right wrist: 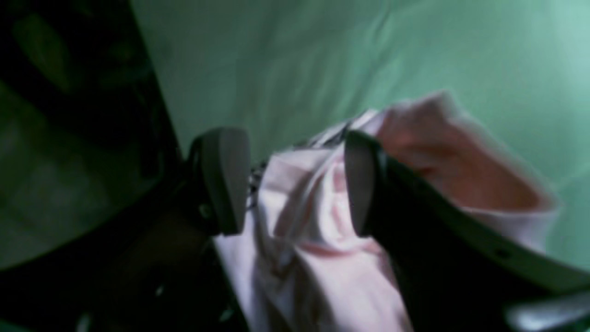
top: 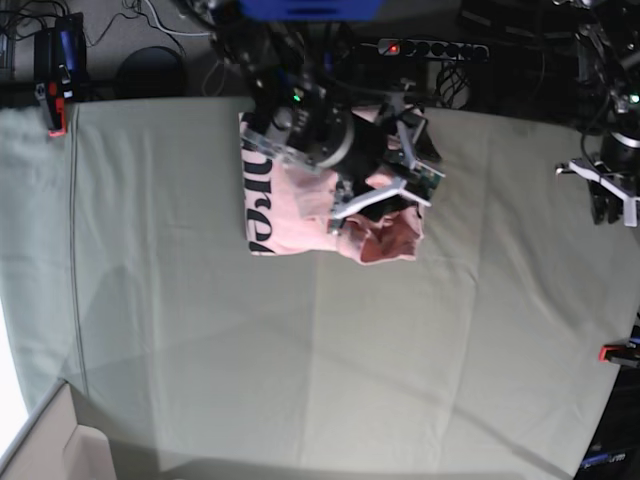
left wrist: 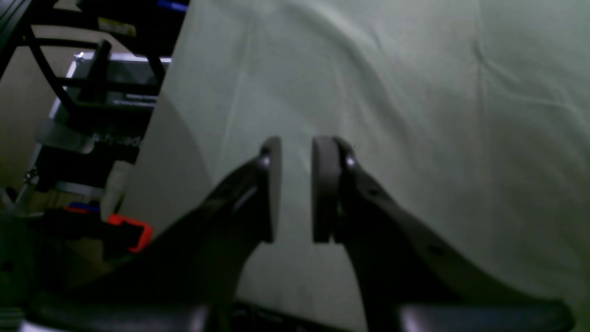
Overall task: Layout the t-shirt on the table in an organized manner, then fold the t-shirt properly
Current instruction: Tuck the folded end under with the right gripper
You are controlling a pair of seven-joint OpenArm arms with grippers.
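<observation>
Folded pale pink t-shirt (top: 300,205) lying near the far edge of the table (top: 320,350), black lettering showing. Right gripper (right wrist: 295,182) above it, jaws spread wide astride bunched fabric, gripping nothing. Left gripper (left wrist: 296,189) at the table's side edge, jaws narrowly parted, empty.

Right tool (right wrist: 295,182) spread over bunched pink t-shirt (right wrist: 318,258), green table (right wrist: 322,55)
</observation>
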